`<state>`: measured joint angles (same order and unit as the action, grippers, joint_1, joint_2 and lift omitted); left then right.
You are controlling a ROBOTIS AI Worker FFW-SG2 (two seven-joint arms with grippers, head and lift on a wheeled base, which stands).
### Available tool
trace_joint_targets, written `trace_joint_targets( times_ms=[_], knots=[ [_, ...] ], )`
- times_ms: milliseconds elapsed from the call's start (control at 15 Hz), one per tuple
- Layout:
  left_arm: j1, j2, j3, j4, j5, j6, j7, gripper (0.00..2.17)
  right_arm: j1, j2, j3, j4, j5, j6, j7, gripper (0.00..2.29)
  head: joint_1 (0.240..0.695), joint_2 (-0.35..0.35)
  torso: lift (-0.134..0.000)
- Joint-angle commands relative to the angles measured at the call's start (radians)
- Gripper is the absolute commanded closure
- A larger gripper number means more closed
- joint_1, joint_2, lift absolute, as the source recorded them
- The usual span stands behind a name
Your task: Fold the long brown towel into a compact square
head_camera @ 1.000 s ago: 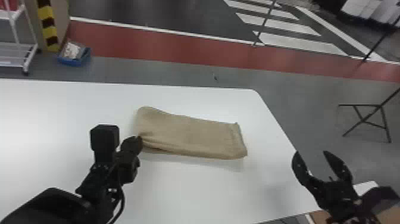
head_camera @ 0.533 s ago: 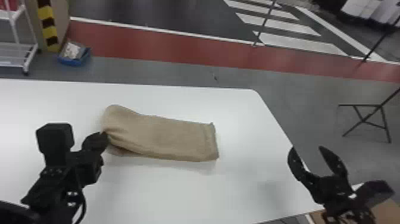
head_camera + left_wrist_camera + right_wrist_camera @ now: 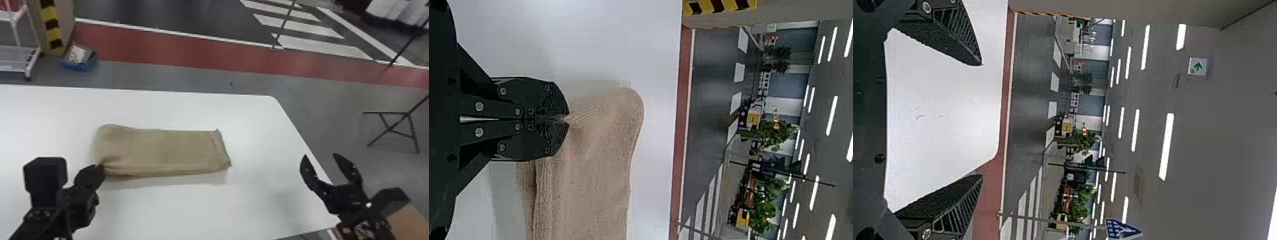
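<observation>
Presently, left gripper (image 3: 101,168), jaws closed, pinches towel (image 3: 166,150) at near left corner; right gripper (image 3: 320,155) hangs well apart, jaws spread.

White wheeled rack (image 3: 13,66) far left in head view, blue bin (image 3: 78,66) on floor near it. Zebra crossing (image 3: 322,44) upper right.

One towel (image 3: 159,150) is counted on one worktop (image 3: 178,110). One left gripper (image 3: 101,168) and one right gripper (image 3: 320,155), two altogether, are counted. Beyond the far edge, one blue bin (image 3: 79,67) and one rack (image 3: 12,68) are seen; beyond the right edge, one dark frame (image 3: 391,128).
</observation>
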<state>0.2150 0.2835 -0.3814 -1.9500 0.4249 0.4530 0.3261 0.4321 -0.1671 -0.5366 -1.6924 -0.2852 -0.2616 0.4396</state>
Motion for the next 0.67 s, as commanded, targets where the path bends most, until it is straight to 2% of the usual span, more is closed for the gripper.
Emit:
trace_joint_targets(
  times_ms=[0, 400, 467, 533, 600],
  knots=[
    [0.014, 0.003, 0.002, -0.004, -0.001, 0.000, 0.001, 1.43, -0.003, 0.001, 0.003, 0.002, 0.006, 0.006, -0.001, 0.08, 0.695, -0.350, -0.124],
    [0.044, 0.006, 0.002, -0.044, -0.005, 0.000, -0.001, 1.43, -0.004, 0.003, 0.004, 0.005, 0.006, 0.006, -0.005, 0.08, 0.695, -0.350, -0.124],
    [0.044, 0.006, 0.002, -0.047, -0.011, 0.000, 0.001, 1.26, -0.004, 0.003, 0.006, 0.007, 0.006, 0.006, -0.005, 0.08, 0.695, -0.350, -0.124],
    [0.044, 0.008, 0.004, -0.052, -0.025, -0.006, 0.001, 0.75, -0.009, 0.003, 0.007, 0.008, 0.006, 0.006, -0.005, 0.08, 0.695, -0.350, -0.124],
    [0.047, 0.008, 0.004, -0.067, -0.049, -0.003, 0.002, 0.53, -0.010, 0.003, 0.009, 0.008, 0.006, 0.012, -0.005, 0.08, 0.695, -0.350, -0.124]
  ],
)
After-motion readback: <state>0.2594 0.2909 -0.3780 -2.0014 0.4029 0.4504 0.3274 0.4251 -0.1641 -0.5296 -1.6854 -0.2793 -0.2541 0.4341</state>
